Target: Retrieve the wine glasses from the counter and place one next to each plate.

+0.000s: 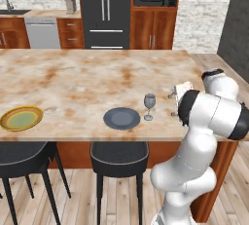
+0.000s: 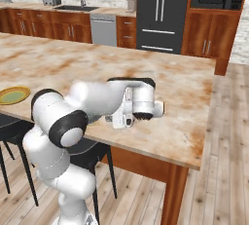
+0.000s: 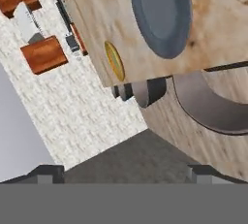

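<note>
Left base view: a smoky wine glass (image 1: 149, 106) stands upright just right of the dark slate plate (image 1: 121, 118) on the island top (image 1: 87, 80); the yellow-rimmed plate (image 1: 21, 118) lies far left. The gripper (image 3: 123, 173), fingertips spread apart, seemingly holds nothing.

Island top (image 1: 87, 80) — mottled beige-and-rust stone, smooth, faint sheen. Wine glass (image 1: 149, 106): smoky grey translucent glass, glossy. Slate-grey plate (image 1: 121, 118): matt, smooth. Second plate (image 1: 21, 118): yellow rim, green centre, slightly glossy glaze. Stool seats (image 1: 119, 157): black, matt, on thin dark legs. Floor (image 1: 116, 202): pale wood planks, visible grain. Cabinets (image 1: 153, 28) — reddish-brown wood, satin. Fridge (image 1: 105, 10): dark, smooth metal look. Dishwasher (image 1: 43, 32): pale brushed metal look. Backsplash (image 1: 202, 12): whitish brick, rough. Arm (image 1: 204, 121): glossy white shell, dark joints.
</note>
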Motion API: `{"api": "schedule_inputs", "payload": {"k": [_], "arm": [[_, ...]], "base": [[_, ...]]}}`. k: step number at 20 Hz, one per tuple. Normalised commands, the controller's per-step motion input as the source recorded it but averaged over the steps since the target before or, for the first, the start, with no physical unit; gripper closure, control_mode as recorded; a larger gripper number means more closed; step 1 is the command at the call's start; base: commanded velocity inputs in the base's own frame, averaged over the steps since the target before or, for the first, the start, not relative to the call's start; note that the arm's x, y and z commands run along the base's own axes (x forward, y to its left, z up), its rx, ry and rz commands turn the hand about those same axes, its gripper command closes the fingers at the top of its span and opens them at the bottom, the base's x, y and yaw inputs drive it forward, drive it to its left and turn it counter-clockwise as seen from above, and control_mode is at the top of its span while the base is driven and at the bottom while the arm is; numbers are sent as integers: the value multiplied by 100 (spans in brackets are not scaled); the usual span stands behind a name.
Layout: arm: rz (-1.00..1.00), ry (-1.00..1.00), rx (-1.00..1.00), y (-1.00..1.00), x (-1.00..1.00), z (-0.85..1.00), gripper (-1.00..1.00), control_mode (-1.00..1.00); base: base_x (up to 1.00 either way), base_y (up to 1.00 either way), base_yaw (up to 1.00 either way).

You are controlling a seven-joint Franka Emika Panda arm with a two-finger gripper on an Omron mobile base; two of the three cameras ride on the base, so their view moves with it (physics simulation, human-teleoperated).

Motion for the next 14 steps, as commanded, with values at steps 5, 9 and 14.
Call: {"api": "schedule_inputs", "payload": {"k": [5, 9, 14], "arm": [[17, -59, -69, 53, -83, 53, -100, -100], [16, -38, -69, 67, -69, 50, -100, -100], [1, -39, -51, 50, -62, 43, -100, -100]], "base": [[0, 0, 0], [0, 0, 0], [0, 0, 0]]}}
